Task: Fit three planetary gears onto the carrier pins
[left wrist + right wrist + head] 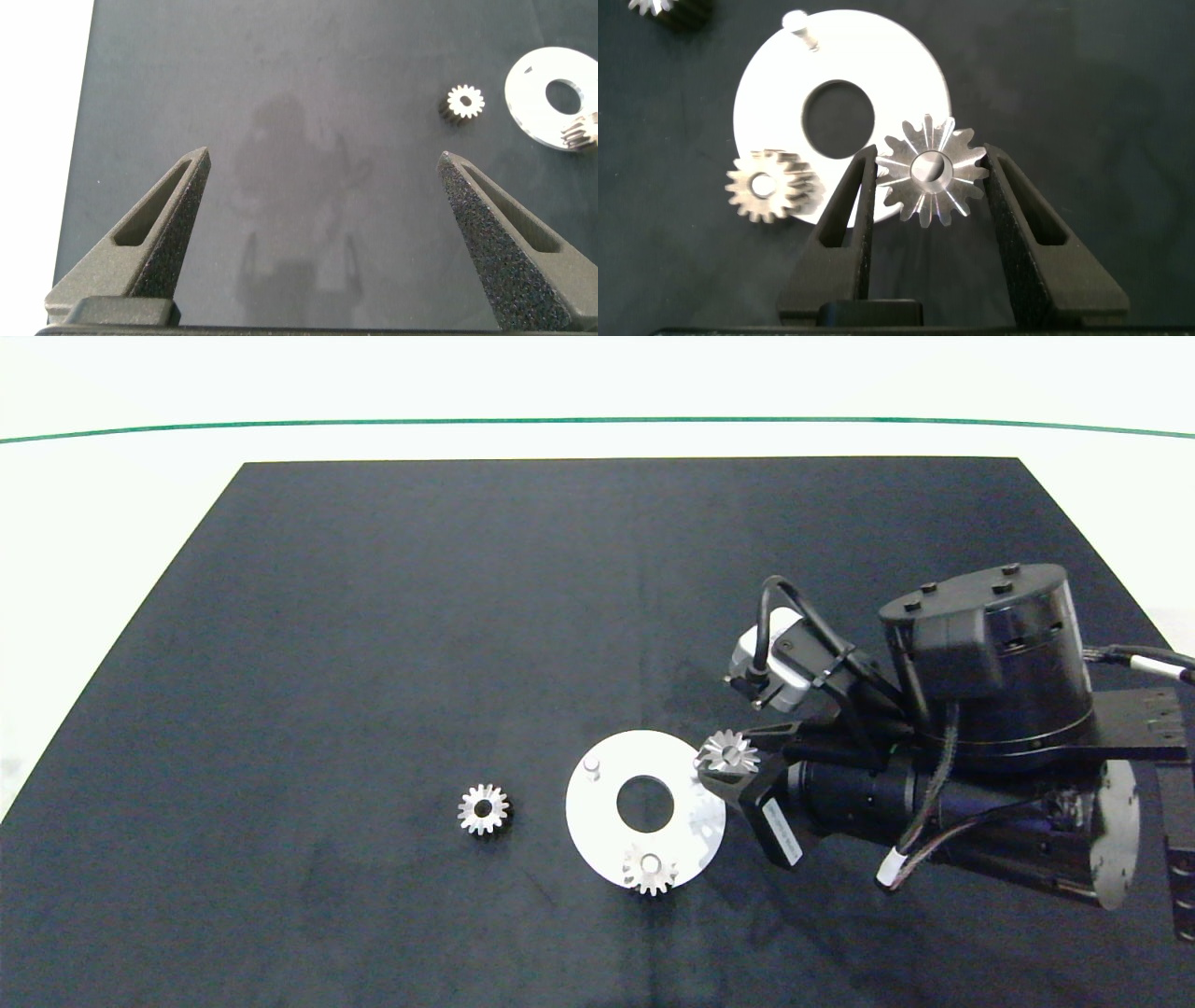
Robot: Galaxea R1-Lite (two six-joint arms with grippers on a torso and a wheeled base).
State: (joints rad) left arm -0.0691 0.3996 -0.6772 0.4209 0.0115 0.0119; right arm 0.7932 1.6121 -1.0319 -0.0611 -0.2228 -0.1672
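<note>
Black matting (373, 644) covers most of a white table (112, 495), and a thin green line (597, 422) curves across the pale surface along the table's far edge.

Seen from overhead, a flat white disc (607, 835) with a large centre hole lies on the mat toward the near side, right of centre. One silvery planetary gear (651, 870) sits on the disc at its near edge, seated over a pin. A bare carrier pin (591, 765) stands on the far left part of the disc. A second gear (484, 809) lies loose on the mat just left of the disc, apart from it. The right arm comes in from the right, and its right hand (727, 753) is closed on a third gear (727, 750), held over the disc's right edge.

The right wrist camera gives the close detail: the two black fingers (1020, 224) press on either side of the held gear (931, 171), which is over the disc (906, 84), with a pale round shape showing through its centre hole. It also shows the seated gear (769, 186), the free pin (797, 23), and part of the loose gear (654, 6) at the frame's edge.

The left wrist camera shows what the overhead view does not: the left hand (322, 163), fingers spread wide and gripping nothing, above bare mat. The loose gear (464, 101) and the disc (533, 89) are well beyond it.
</note>
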